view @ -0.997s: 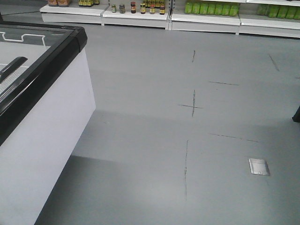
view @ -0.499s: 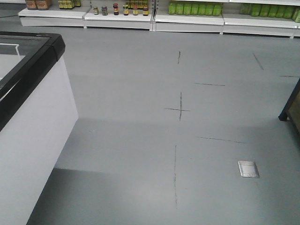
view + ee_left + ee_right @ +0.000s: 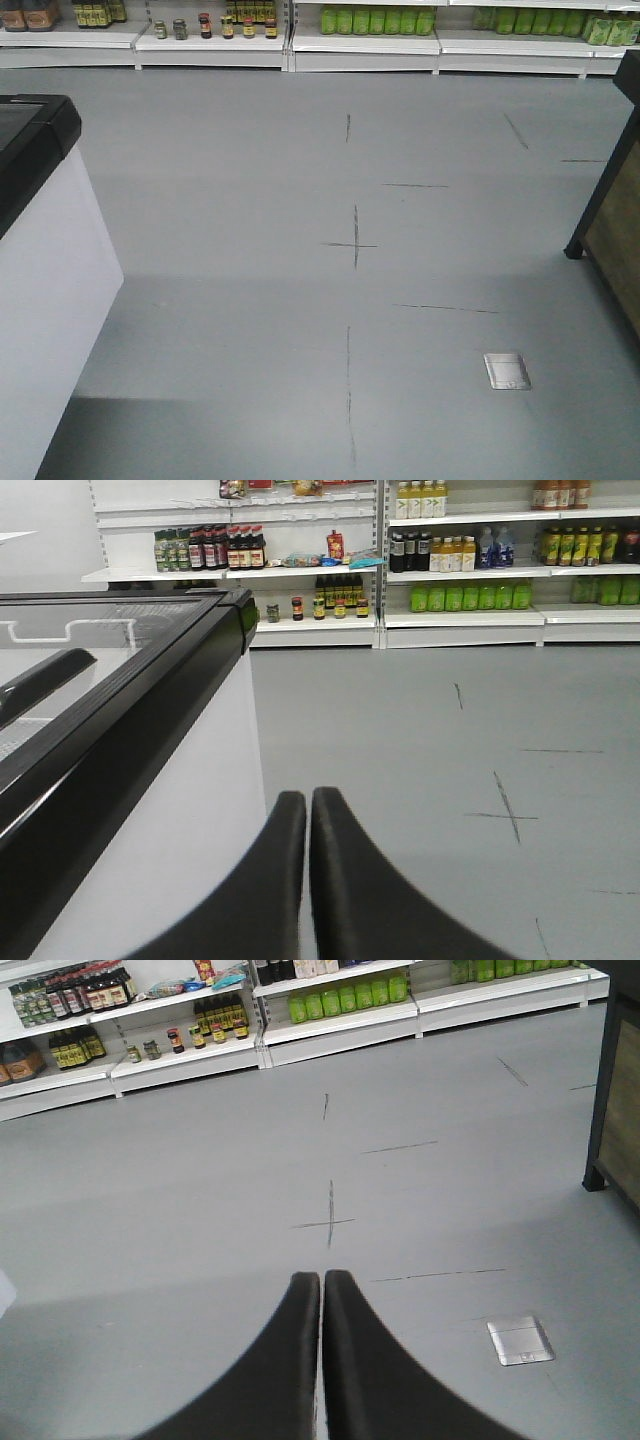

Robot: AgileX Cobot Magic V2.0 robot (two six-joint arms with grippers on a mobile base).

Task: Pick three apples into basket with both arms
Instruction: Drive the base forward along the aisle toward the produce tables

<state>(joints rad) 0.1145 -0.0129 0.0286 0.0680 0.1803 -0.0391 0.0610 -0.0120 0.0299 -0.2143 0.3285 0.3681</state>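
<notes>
You see a plain grey floor [image 3: 250, 200] marked with thin dark lines, two of them forming a cross [image 3: 354, 243], and a silvery square plate [image 3: 507, 370] set in it. The freezer cabinet [image 3: 40, 300] is white with a black rim [image 3: 35, 140]. The shelves [image 3: 360, 45] are white, with bright green bottles [image 3: 377, 20] and dark, yellow-labelled jars [image 3: 232, 26]. Your left gripper [image 3: 308, 805] and right gripper [image 3: 321, 1285] are black. The stand [image 3: 610, 230] has a black frame and a brown panel.

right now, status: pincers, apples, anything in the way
Left pincer shut, empty; right pincer shut, empty. Apples, basket not in view. Freezer close on left, dark stand on right.
</notes>
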